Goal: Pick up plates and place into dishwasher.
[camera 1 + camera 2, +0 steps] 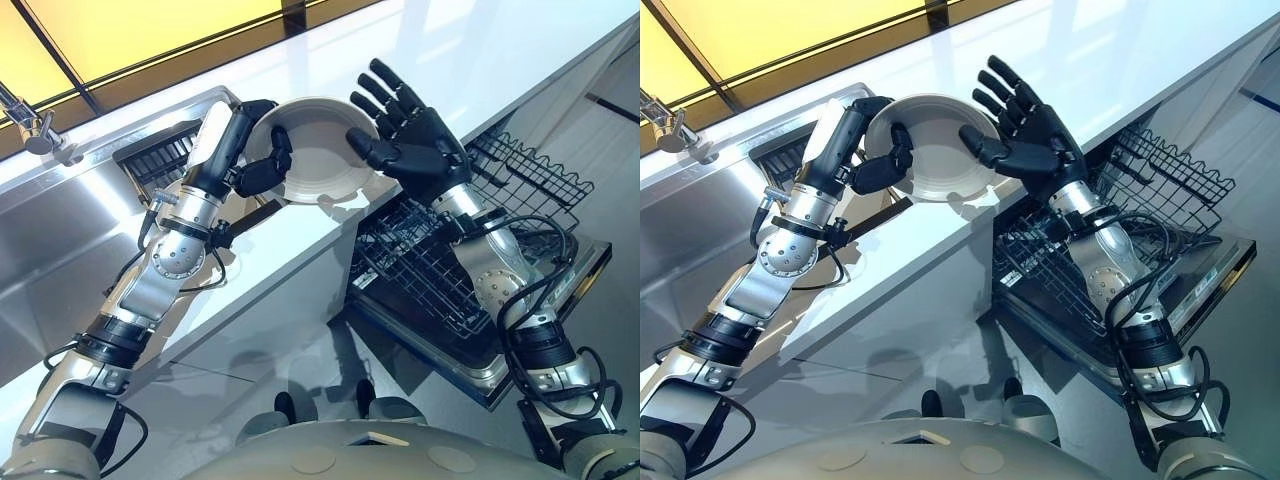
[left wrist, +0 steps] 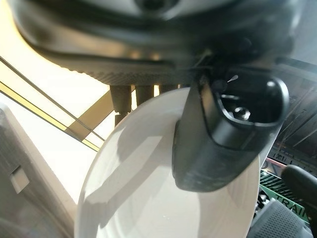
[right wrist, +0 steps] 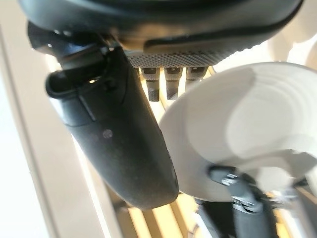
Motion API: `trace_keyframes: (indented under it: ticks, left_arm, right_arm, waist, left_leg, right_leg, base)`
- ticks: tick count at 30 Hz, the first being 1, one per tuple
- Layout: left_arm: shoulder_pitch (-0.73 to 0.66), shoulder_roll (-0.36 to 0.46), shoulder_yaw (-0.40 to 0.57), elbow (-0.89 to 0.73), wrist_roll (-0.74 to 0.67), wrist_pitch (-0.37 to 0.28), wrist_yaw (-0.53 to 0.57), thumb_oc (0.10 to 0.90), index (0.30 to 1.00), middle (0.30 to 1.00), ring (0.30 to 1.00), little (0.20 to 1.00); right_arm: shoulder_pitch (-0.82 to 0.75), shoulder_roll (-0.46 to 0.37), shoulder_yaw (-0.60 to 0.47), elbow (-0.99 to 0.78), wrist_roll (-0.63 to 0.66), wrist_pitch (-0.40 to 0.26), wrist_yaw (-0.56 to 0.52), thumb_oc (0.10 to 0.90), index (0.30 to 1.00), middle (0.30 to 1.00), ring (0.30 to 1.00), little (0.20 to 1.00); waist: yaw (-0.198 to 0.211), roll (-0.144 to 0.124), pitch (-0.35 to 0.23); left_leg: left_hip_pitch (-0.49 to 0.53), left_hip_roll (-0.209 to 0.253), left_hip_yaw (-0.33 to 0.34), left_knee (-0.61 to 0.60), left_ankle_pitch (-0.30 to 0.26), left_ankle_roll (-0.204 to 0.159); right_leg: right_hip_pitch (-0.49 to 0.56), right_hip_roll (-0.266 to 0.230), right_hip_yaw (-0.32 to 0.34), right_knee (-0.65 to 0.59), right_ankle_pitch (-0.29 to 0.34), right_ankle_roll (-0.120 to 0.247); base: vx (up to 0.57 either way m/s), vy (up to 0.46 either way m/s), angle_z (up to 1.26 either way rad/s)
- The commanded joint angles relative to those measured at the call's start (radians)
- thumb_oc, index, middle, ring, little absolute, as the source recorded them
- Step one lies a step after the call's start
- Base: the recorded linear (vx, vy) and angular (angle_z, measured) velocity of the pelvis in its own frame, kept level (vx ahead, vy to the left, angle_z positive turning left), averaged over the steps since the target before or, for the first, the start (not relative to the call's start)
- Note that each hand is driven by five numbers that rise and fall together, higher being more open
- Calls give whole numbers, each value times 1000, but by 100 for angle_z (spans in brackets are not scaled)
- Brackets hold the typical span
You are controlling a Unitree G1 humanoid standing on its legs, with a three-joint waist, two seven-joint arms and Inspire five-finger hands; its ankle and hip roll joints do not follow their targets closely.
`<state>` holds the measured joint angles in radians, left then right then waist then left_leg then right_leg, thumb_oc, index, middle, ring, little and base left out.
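A white plate is held up above the white counter, tilted on edge. My left hand is shut on its left rim, thumb across the inner face, fingers behind; the same plate shows past the thumb in the left wrist view. My right hand is open just right of the plate, fingers straight and spread, its thumb near the plate's right rim; I cannot tell whether it touches. The plate shows beside that thumb in the right wrist view. The open dishwasher's dark wire rack sits below the right arm.
A steel sink with a faucet lies at the left. A dark dish rack sits inside the sink behind my left arm. The dishwasher door hangs open low at the right, beside the counter's edge.
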<state>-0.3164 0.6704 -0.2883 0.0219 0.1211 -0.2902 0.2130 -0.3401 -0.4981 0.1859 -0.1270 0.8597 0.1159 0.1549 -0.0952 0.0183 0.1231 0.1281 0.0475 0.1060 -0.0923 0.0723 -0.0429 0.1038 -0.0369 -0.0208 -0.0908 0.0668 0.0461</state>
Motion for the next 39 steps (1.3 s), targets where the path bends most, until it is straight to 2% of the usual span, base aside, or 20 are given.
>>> trace_keyframes:
  ticks: [1, 13, 14, 15, 16, 21, 26, 29, 30, 31, 32, 33, 39]
  left_arm:
    - [-220, 16, -15, -20, -13, -98, 66, 100, 300, 300, 300, 200]
    - [-237, 24, -48, -27, -33, -93, 41, 100, 300, 300, 300, 200]
    - [-237, 24, -50, -27, -35, -92, 38, 100, 300, 300, 300, 200]
    - [-234, 24, -50, -28, -36, -93, 33, 100, 300, 300, 300, 200]
    - [-232, 23, -51, -26, -38, -94, 32, 100, 300, 300, 300, 200]
    - [-224, 11, -59, -24, -36, -97, 13, 100, 300, 300, 300, 200]
    - [-221, 2, -73, -28, -61, -88, -20, 100, 300, 300, 300, 200]
    - [-214, -15, -82, -20, -150, -52, -82, 100, 300, 300, 300, 200]
    - [-209, -26, -84, -13, -180, -36, -113, 147, 340, 340, 340, 247]
    - [-202, -37, -86, -8, -209, -21, -134, 429, 582, 582, 582, 529]
    - [-190, -51, -89, -5, -246, 2, -164, 679, 796, 796, 796, 779]
    - [-184, -61, -90, -1, -269, 19, -191, 800, 900, 900, 900, 900]
    - [-168, -101, -85, 51, -481, 113, -261, 800, 900, 900, 900, 900]
  right_arm:
    - [-168, -5, 13, -31, -29, -33, 48, 800, 900, 900, 900, 900]
    - [-234, -67, 90, 30, -60, 8, 90, 800, 900, 900, 900, 900]
    - [-239, -69, 94, 31, -51, 2, 88, 646, 768, 768, 768, 746]
    - [-243, -67, 94, 31, -41, -2, 91, 284, 458, 458, 458, 384]
    - [-246, -65, 95, 31, -41, -3, 89, 100, 300, 300, 300, 200]
    - [-262, -43, 99, 22, -50, -8, 68, 100, 300, 300, 300, 200]
    - [-260, -22, 96, 19, -45, -40, 28, 100, 300, 300, 300, 200]
    - [-262, -6, 92, 17, -49, -48, 9, 100, 300, 300, 300, 200]
    - [-263, 2, 92, 17, -52, -51, 8, 100, 300, 300, 300, 200]
    - [-263, 8, 91, 15, -55, -51, 4, 100, 300, 300, 300, 200]
    - [-265, 11, 90, 13, -54, -49, -2, 100, 300, 300, 300, 200]
    - [-268, 14, 90, 13, -52, -46, -7, 100, 300, 300, 300, 200]
    - [-289, 15, 100, 43, -35, -41, -21, 100, 300, 300, 300, 200]
  waist:
    - [8, -35, -99]
    - [20, -44, -97]
    - [21, -45, -98]
    - [23, -45, -98]
    - [23, -45, -97]
    - [29, -44, -95]
    - [31, -43, -91]
    - [31, -43, -90]
    - [30, -42, -89]
    - [30, -41, -89]
    - [30, -40, -89]
    - [30, -39, -89]
    - [27, -34, -90]
  left_leg:
    - [-6, -63, 7, 5, -75, 52]
    - [-3, -63, -11, 5, -74, 52]
    - [-3, -63, -12, 5, -74, 51]
    - [-3, -63, -13, 5, -74, 51]
    - [-2, -63, -13, 5, -73, 51]
    - [-2, -63, -17, 5, -74, 52]
    - [1, -63, -16, 7, -75, 53]
    - [4, -63, -10, 7, -77, 53]
    - [5, -63, -6, 7, -77, 53]
    - [5, -63, -3, 7, -77, 53]
    - [5, -62, 0, 8, -77, 52]
    - [5, -62, 1, 8, -78, 52]
    - [7, -61, 6, 13, -78, 53]
  right_leg:
    - [-19, 61, -51, 56, -65, 22]
    - [-13, 63, -49, 59, -70, 18]
    - [-12, 62, -49, 57, -69, 19]
    - [-11, 63, -50, 56, -68, 18]
    - [-11, 63, -50, 56, -68, 18]
    - [-11, 62, -47, 54, -67, 18]
    - [-8, 60, -47, 51, -65, 19]
    - [-5, 56, -52, 41, -59, 22]
    - [-5, 55, -52, 38, -57, 23]
    - [-5, 55, -52, 36, -55, 23]
    - [-5, 55, -51, 34, -54, 23]
    - [-4, 55, -51, 33, -53, 24]
    - [-5, 55, -42, 34, -53, 22]
  base:
    - [13, -8, 5]
    - [6, -7, 4]
    - [0, 0, 0]
    - [0, 0, 0]
    - [0, 0, 0]
    - [0, 0, 0]
    - [0, 0, 0]
    - [0, 0, 0]
    - [0, 0, 0]
    - [0, 0, 0]
    - [0, 0, 0]
    - [0, 0, 0]
    - [3, -3, -2]
